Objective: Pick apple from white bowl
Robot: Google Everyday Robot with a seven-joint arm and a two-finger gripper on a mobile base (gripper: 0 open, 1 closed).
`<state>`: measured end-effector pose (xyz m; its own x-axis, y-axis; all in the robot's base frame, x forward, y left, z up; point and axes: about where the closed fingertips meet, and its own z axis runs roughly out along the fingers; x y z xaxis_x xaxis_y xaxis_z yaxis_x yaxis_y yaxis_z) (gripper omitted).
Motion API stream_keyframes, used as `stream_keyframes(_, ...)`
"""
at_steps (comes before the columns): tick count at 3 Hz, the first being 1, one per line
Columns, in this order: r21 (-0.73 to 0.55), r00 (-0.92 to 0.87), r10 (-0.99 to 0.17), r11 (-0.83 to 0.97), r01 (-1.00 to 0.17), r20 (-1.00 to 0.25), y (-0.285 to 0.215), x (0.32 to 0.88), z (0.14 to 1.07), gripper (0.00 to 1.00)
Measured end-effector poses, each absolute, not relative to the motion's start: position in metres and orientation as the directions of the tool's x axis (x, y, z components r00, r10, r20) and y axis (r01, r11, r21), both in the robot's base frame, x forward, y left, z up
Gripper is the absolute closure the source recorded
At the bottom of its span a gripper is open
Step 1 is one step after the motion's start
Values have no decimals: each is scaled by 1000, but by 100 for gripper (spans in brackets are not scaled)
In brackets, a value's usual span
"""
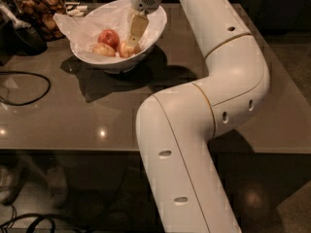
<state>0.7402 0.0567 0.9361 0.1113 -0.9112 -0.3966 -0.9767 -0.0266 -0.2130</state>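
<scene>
Three apples lay in one white bowl (154, 33): mottled yellow-orange apple (127, 49) at right, red apple (109, 36), pale apple (102, 50). One gripper (136, 30) reached into bowl, just above mottled apple; its grip could not be told. One snack jar (41, 6) stood behind. Glossy grey-brown table (73, 115), dim room.

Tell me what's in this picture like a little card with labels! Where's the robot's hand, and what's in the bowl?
hand: reaching down into the bowl, tip at the mottled apple; grip unclear
white bowl: on the table, far side
mottled apple: in the bowl, under the hand
red apple: in the bowl, left of the hand
pale apple: in the bowl, front left
glass jar: behind the bowl, brown snacks inside
black cable: table's left edge
</scene>
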Motion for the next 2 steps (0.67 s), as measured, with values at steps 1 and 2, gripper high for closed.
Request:
stream_keyframes(1,-207,109,-915,-28,-978,-388,57,740,933,37)
stream_keyframes(2,-199,96,-921,-20,-980,-378,52,742,928,38)
